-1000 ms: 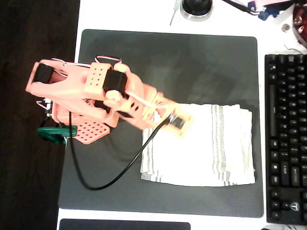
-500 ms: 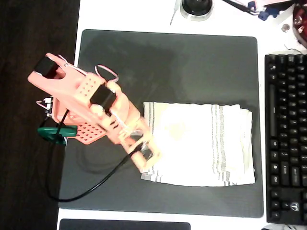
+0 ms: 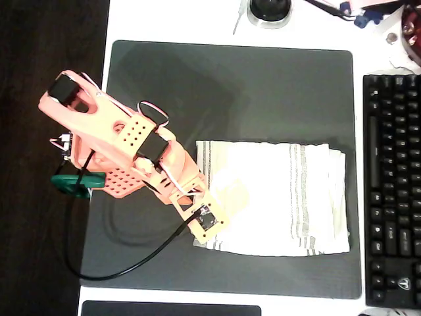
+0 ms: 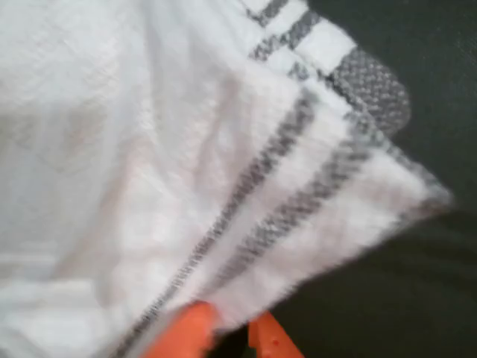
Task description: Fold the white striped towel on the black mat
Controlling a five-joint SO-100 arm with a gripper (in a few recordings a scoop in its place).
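One second has made a plain difference: the gripper [image 3: 209,220], which was reaching out over the middle of the white striped towel [image 3: 283,197], has swung back and down to the towel's near-left corner, and over the last half second it has settled a little deeper onto that corner. I take that to mean the arm is done smoothing or releasing in the middle and is now after an edge to carry across for the next fold; the towel already looks doubled, lying neat and rectangular on the black mat [image 3: 230,79], with its far side stopping short of the keyboard [image 3: 391,191]. Down at the wrist view, the two orange fingertips [image 4: 195,332] sit close together, nearly pinched, right at the striped hem of the towel [image 4: 223,186], and a flap of cloth rises away from them with dark mat showing beyond it to the right. Whether cloth is truly caught between the tips I cannot tell, since the hem covers the gap; it looks like a grip just being taken.
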